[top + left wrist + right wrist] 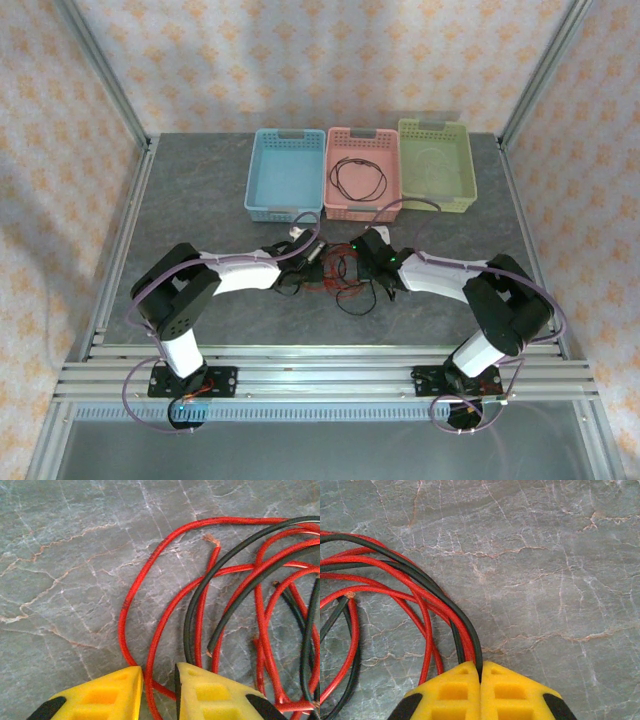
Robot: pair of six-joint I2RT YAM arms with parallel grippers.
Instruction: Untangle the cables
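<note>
While I monitor remotely, the table (200, 200) carries the pink basket (362, 210), and the cables (345, 272) lie tangled just in front of that basket. At the tangle, the right gripper (480, 666) has its jaws pressed together, pinching black and red strands. The left gripper (159, 672) has its jaws slightly spread, with one red strand between them.

Both arms reach forward from their bases and fold inward, so the two tools come close together. The left arm (215, 275) bends at a raised elbow, its forearm running rightward to the left tool (316, 250). In the left wrist view its yellow fingers (112, 697) stand slightly parted, a narrow gap between the tips. The right arm (455, 272) mirrors this pose, forearm running leftward to the right tool (364, 248), whose fingers (452, 690) are pressed together, pinching the cables (470, 641) at the very tips
</note>
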